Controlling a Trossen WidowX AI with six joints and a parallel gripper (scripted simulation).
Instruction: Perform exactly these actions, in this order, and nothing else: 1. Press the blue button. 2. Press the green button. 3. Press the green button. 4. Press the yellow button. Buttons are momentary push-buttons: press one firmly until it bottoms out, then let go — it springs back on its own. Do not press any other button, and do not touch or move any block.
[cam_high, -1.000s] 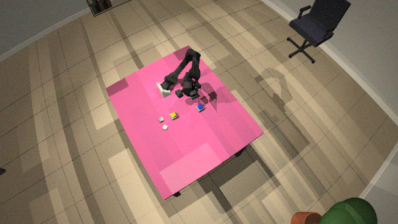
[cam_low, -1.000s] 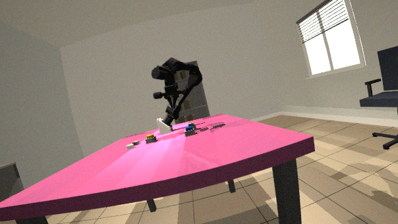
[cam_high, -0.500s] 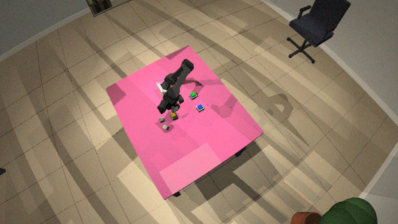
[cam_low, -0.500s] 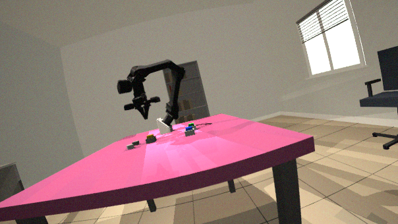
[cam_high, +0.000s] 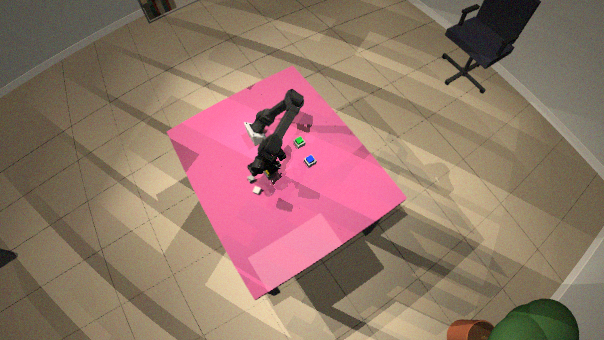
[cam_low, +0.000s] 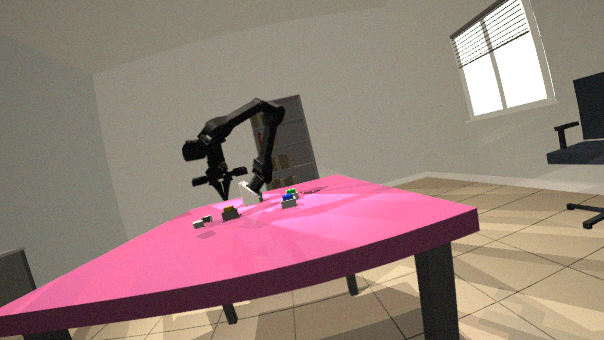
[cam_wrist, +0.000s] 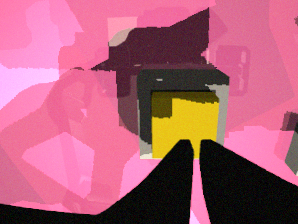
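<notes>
My gripper (cam_high: 273, 178) (cam_low: 223, 195) (cam_wrist: 194, 149) is shut and empty, fingers pointing down. It hangs a little above the yellow button (cam_low: 229, 207) (cam_wrist: 186, 125), which sits in a grey housing on the pink table (cam_high: 320, 220) (cam_low: 350, 225). In the wrist view the fingertips overlap the button's near edge. In the top view the arm hides most of the yellow button. The green button (cam_high: 299, 142) (cam_low: 290, 191) and the blue button (cam_high: 310, 160) (cam_low: 287, 198) stand further right, apart from the gripper.
Two small pale blocks (cam_high: 257, 190) (cam_high: 251, 178) lie just left of the yellow button; they also show in the exterior view (cam_low: 199, 224) (cam_low: 207, 218). The arm's white base (cam_high: 253, 132) (cam_low: 247, 192) stands behind the buttons.
</notes>
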